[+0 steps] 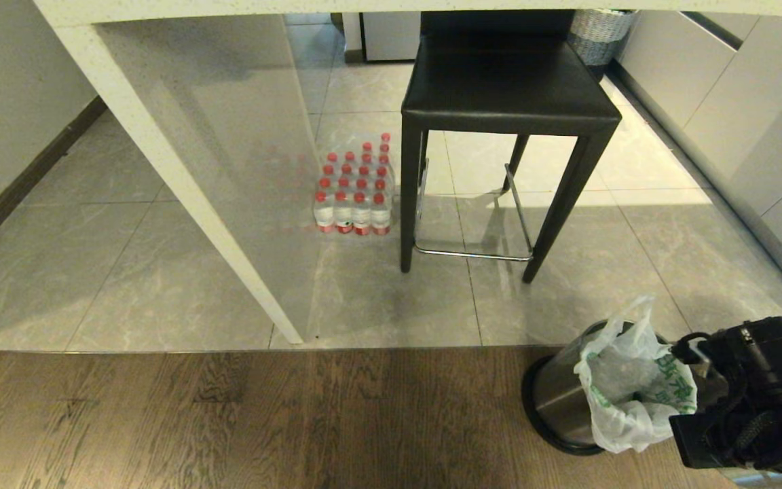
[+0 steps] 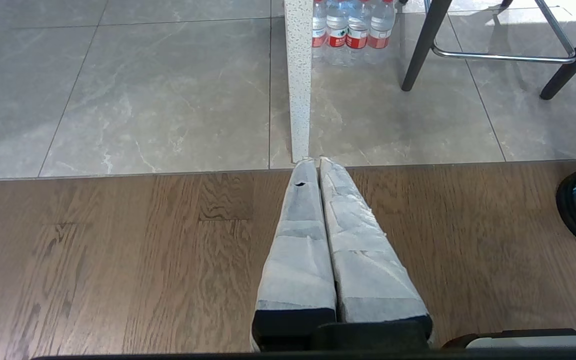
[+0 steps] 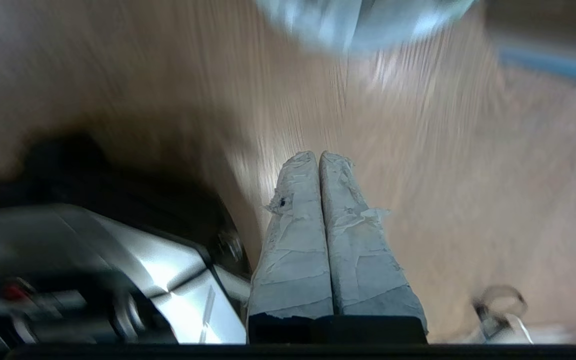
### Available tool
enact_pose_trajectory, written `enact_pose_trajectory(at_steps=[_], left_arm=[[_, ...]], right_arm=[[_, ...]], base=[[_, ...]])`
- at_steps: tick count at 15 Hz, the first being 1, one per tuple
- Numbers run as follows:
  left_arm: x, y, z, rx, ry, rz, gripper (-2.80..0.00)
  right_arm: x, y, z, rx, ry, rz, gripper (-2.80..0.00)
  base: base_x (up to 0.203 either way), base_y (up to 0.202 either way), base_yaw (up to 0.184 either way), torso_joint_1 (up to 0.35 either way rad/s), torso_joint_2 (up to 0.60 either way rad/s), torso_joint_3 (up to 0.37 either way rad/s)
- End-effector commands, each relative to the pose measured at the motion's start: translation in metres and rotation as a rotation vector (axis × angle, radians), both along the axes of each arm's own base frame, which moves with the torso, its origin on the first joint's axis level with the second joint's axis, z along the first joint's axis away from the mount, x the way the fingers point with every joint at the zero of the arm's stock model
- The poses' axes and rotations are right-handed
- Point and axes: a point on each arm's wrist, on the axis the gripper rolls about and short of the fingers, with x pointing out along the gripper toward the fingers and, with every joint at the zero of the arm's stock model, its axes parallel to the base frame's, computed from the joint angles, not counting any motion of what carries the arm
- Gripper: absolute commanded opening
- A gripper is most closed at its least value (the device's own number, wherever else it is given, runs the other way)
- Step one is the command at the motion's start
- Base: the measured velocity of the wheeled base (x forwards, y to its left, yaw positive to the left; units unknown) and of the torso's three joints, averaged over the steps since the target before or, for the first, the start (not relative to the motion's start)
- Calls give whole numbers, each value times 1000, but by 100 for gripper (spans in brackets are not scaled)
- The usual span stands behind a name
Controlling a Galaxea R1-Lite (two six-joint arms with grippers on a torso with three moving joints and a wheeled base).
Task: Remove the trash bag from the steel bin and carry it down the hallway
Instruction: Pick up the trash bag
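Trash bag [image 1: 625, 384] in steel bin [image 1: 557, 401], wood-tile edge; right tool [image 3: 319, 156] pressed together, empty.

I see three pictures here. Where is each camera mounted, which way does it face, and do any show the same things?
Head view: on the robot's head, looking forward and down at the floor, stool, steel bin and trash bag; the right arm shows beside the bin.
Left wrist view: behind the left end effector, fingers together, facing the floor and the water bottles.
Right wrist view: behind the right end effector, fingers together, pointing at blurred wooden floor.
Shared: head and left wrist views both show the bottles, stool legs and bin.
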Motion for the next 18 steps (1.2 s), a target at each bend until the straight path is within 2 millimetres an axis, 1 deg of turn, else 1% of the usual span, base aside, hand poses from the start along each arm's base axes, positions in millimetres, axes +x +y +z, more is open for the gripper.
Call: enact_pose_trajectory(at_steps=[1, 5, 6, 8, 12, 14, 18], left_arm=[[0, 0, 0, -1, -1, 0, -280], [0, 0, 0, -1, -1, 0, -280], [0, 0, 0, -1, -1, 0, -280], [0, 0, 0, -1, -1, 0, -280], [0, 0, 0, -1, -1, 0, -280], [0, 0, 0, -1, -1, 0, -280], [0, 0, 0, -1, -1, 0, -280]], right_arm=[[12, 3, -37, -45, 150, -8, 0], [33, 5, -77, -95, 183, -36, 0], [38, 5, -84, -99, 168, -40, 0], [51, 6, -89, -95, 113, -51, 0], [61, 4, -118, -73, 109, -116, 0], [64, 1, -125, -80, 97, -153, 0], [69, -8, -131, -56, 79, -235, 0]], base=[[0, 0, 0, 0, 0, 0], [0, 0, 0, 0, 0, 0], [0, 0, 0, 0, 0, 0], [0, 0, 0, 0, 0, 0], [0, 0, 0, 0, 0, 0], [0, 0, 0, 0, 0, 0], [0, 0, 0, 0, 0, 0]])
